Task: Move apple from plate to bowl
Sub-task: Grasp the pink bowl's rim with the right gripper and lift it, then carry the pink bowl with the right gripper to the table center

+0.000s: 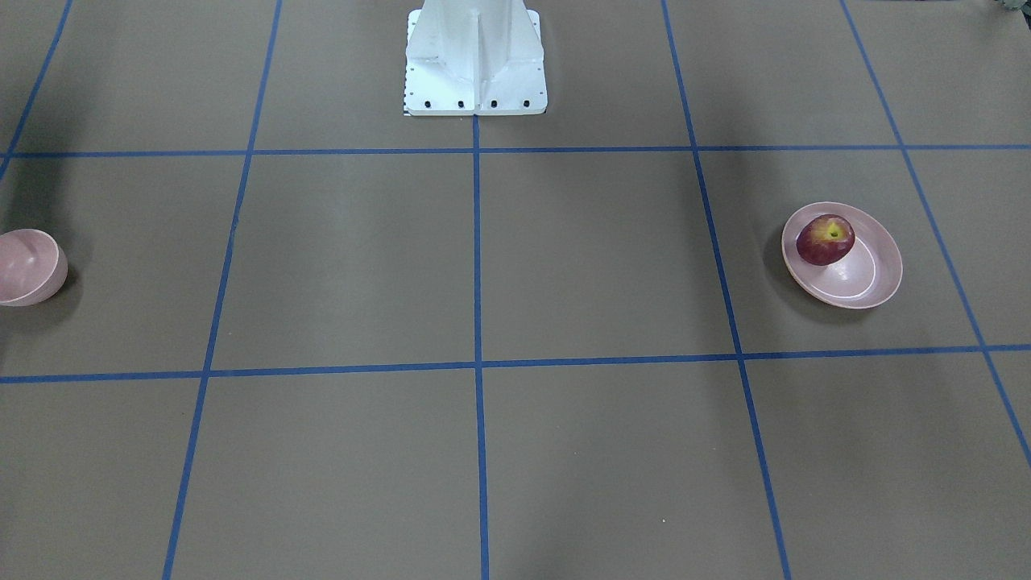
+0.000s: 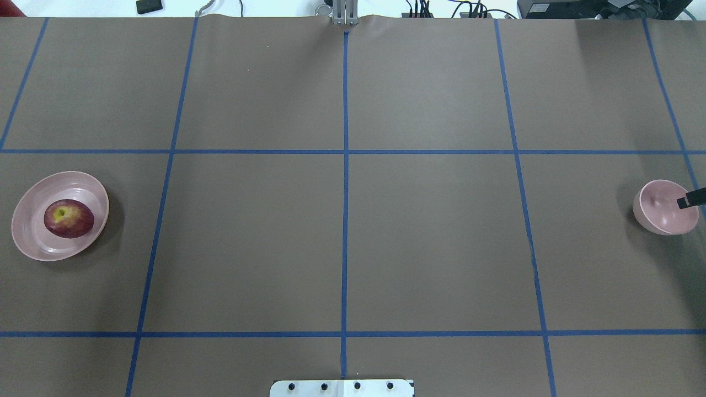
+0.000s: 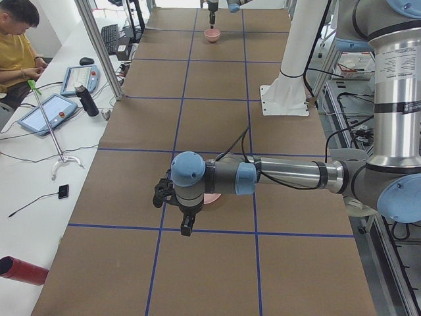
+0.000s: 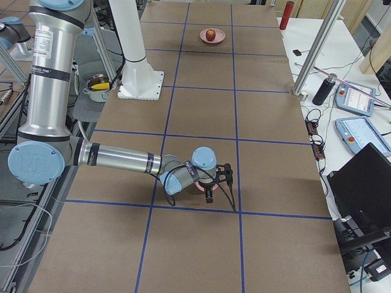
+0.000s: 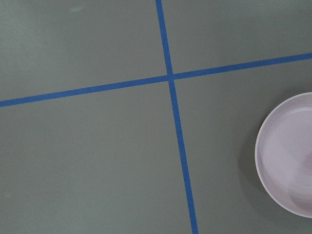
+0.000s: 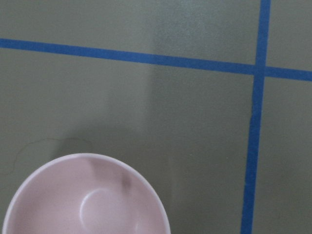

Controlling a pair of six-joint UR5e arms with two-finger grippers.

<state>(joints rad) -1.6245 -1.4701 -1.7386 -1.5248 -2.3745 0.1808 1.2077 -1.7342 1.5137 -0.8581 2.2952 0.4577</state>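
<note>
Now | apple [image 2: 68,218] on plate [image 2: 33,245] | left tool [image 3: 187,228] hangs high above table | spread or pressed together: cannot tell

The apple [image 1: 826,239] has smooth, shiny skin. The plate [image 1: 874,282] and bowl [image 1: 28,266] look smooth and a bit glossy, maybe plastic. The table [image 1: 596,258] is covered in dull brown paper, with blue tape [image 1: 477,258] lines.

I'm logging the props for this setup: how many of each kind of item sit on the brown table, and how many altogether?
apple: 1
plate: 1
bowl: 1
Total: 3
</note>
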